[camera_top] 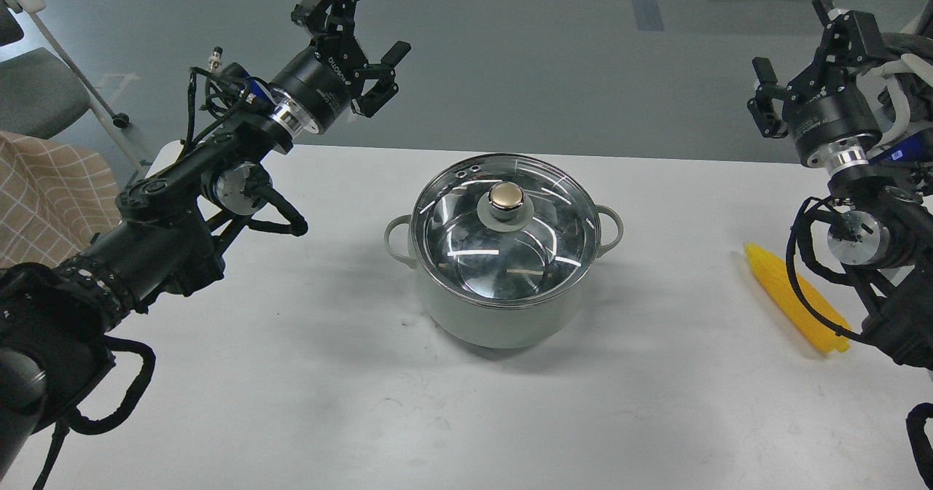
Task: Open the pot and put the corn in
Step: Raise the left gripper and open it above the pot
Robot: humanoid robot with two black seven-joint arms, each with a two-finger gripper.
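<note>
Yellow corn (791,294) partly behind right arm cables; lidded pot (503,308); both end effectors (379,16) (794,52) spread, empty.

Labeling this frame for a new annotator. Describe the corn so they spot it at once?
Start at the pot with the glass lid in the middle of the white table. Look to its right, near the table's right edge, under the right arm's cables. The corn lies flat there, apart from the pot: a tapered cob, the only bright yellow thing in view.
</note>
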